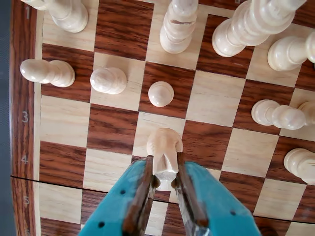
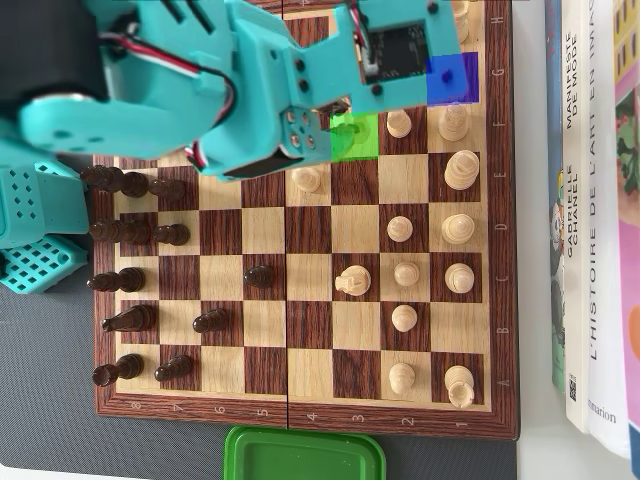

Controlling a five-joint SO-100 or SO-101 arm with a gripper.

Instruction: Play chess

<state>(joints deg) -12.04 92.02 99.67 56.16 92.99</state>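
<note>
The wooden chessboard [image 2: 310, 325] shows in both views. In the wrist view my teal gripper [image 1: 165, 164] comes in from the bottom edge. Its brown-lined jaws press both sides of a white chess piece [image 1: 165, 142], which stands upright over a light square near row 4. I cannot tell whether its base rests on the board. In the overhead view the arm [image 2: 270, 90] covers the gripper, and this white piece [image 2: 306, 180] shows just below the arm's edge.
A white pawn [image 1: 161, 93] stands one square ahead of the held piece, with more white pieces [image 1: 177, 27] beyond. Black pieces [image 2: 130, 235] line the board's left side. Green [image 2: 352, 135] and blue [image 2: 452, 78] patches mark two squares. A green lid [image 2: 305, 455] lies below, and books [image 2: 590, 200] stand at the right.
</note>
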